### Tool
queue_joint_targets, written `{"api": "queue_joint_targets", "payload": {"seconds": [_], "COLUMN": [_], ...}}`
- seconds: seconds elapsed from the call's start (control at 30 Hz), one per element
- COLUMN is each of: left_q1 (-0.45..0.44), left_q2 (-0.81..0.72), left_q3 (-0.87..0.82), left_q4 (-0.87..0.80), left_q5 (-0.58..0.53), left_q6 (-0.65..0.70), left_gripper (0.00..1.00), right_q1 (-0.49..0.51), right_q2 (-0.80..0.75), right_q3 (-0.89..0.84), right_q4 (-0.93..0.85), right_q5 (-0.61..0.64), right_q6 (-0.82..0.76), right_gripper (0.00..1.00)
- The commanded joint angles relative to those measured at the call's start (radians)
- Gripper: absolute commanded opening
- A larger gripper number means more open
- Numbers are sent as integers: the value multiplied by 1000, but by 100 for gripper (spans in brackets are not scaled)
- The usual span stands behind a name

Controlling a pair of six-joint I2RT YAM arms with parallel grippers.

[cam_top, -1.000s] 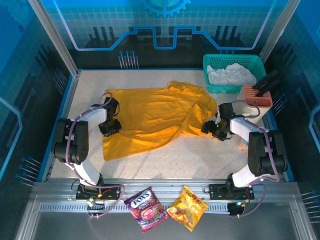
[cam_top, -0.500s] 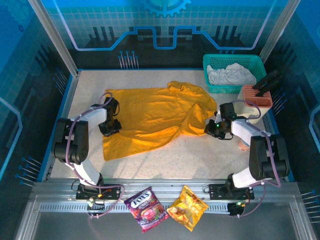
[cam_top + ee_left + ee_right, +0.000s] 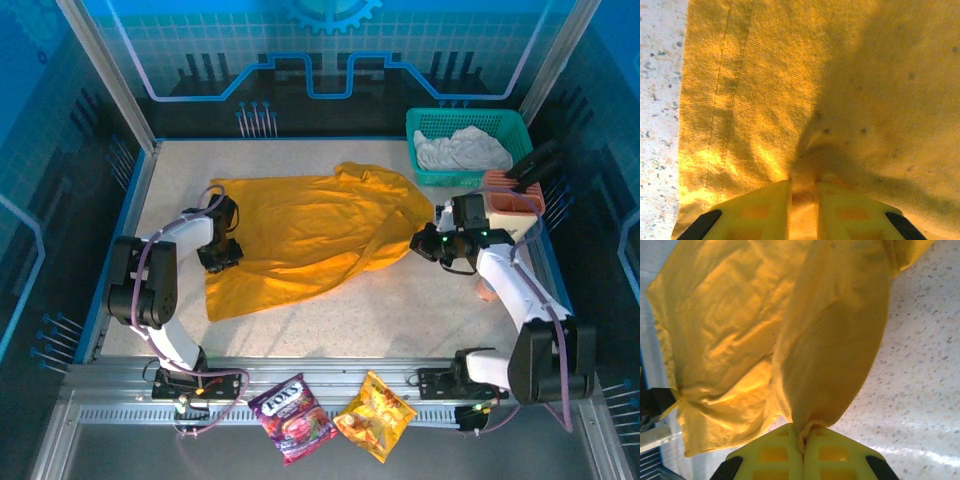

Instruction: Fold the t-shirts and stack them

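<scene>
A golden-orange t-shirt (image 3: 300,235) lies spread and rumpled across the middle of the table. My left gripper (image 3: 218,255) sits at the shirt's left edge, shut on a fold of the orange cloth (image 3: 803,197) between its yellow fingers (image 3: 760,210). My right gripper (image 3: 425,243) is at the shirt's right side, lifted off the table, shut on a bunched pinch of the same shirt (image 3: 830,355), which hangs from its fingertips (image 3: 775,450). A whitish-grey t-shirt (image 3: 460,150) lies crumpled in the green basket (image 3: 425,125) at the back right.
An orange-brown holder (image 3: 520,200) with a black tool stands behind my right arm. Two snack packets, purple (image 3: 292,417) and orange (image 3: 374,413), lie on the metal rail in front of the table. Bare speckled table (image 3: 400,310) runs along the near side.
My right gripper closed on the shirt's right edge and rose, drawing the cloth up. The left gripper stayed put.
</scene>
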Motion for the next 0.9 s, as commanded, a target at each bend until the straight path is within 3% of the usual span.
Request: {"api": "queue_joint_targets", "payload": {"seconds": [0.0, 0.4, 0.6, 0.87], "left_q1": [-7, -9, -9, -14], "left_q2": [-21, -28, -15, -9], "left_q3": [3, -15, -17, -18], "left_q4": [-38, -15, -8, -2], "left_q5": [-22, 0, 5, 6], "left_q6": [13, 38, 46, 46], "left_gripper": [20, 21, 21, 23], "right_q1": [41, 200, 382, 728], "right_q2": [-93, -554, -626, -648], "right_q3": [12, -192, -287, -356], "right_q4": [-81, -236, -270, -346], "right_q5": [-19, 237, 381, 623], "right_q6": [106, 561, 775, 1175], "right_gripper": [0, 0, 0, 0]}}
